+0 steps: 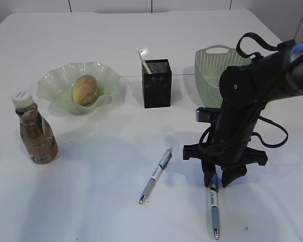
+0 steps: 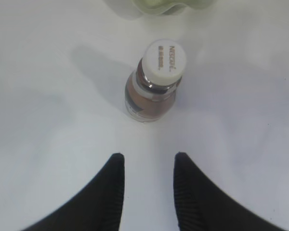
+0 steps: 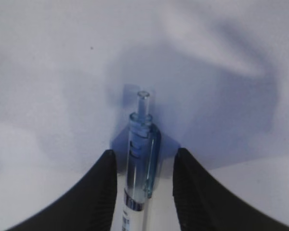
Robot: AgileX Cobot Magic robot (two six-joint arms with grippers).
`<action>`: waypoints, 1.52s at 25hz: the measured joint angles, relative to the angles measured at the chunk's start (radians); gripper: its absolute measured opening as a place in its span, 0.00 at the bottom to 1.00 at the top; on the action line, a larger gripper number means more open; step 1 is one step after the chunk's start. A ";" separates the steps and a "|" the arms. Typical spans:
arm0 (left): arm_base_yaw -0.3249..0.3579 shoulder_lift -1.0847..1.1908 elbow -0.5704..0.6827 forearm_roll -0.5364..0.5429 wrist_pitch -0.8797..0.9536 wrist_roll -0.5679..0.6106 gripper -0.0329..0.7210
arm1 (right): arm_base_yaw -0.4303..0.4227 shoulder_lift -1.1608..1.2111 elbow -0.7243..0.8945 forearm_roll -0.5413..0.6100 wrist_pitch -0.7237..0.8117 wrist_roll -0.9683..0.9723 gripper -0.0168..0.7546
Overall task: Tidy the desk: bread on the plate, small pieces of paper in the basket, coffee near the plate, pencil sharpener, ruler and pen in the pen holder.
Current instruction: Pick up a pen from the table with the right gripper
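the pen under the right gripper (image 1: 215,207) lies flat on the white tabletop (image 1: 106,166) at the near right, its long axis running almost straight toward and away from the camera, metal tip nearest the front edge and clicker end up between the gripper's fingers. in the right wrist view its clear blue plastic upper barrel and small clicker stub show, the body slim and round, white lower down. the right gripper (image 3: 143,166) straddles that upper end, its black ribbed fingers (image 3: 103,192) standing apart on either side of the barrel with a gap still visible on both sides, so it is open around the pen and not pinching it.

a second pen (image 1: 156,175), white and grey, lies to the left on a slant, tip toward the near left.

behind stand the black mesh pen holder (image 1: 157,85) with a white stick in it, the pale green perforated basket (image 1: 212,70), and the wavy-rimmed green glass plate (image 1: 50,83) holding a round golden bread (image 1: 85,89).

the coffee bottle (image 2: 155,84), brown with a white cap, stands upright at the left. the left gripper (image 2: 147,185) hangs open just short of it, holding nothing.
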 joint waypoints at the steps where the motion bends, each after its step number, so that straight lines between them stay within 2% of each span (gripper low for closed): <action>1: 0.000 0.000 0.000 0.000 0.000 0.000 0.36 | 0.000 0.000 0.000 -0.002 0.000 0.000 0.44; 16: 0.000 0.000 0.000 0.000 0.000 0.000 0.36 | 0.002 0.017 -0.006 -0.010 0.035 0.004 0.43; 21: 0.000 0.000 0.000 0.000 0.000 0.000 0.36 | 0.002 0.019 -0.006 -0.014 0.037 0.004 0.35; 22: 0.000 0.000 0.000 0.000 0.000 0.000 0.36 | 0.002 0.019 -0.006 -0.016 0.039 0.004 0.28; 25: 0.000 0.000 0.000 0.000 0.000 0.000 0.36 | 0.002 0.019 -0.006 -0.016 0.041 0.004 0.23; 38: 0.000 0.000 0.000 0.002 0.000 0.000 0.36 | 0.002 0.013 -0.008 -0.016 0.039 0.002 0.18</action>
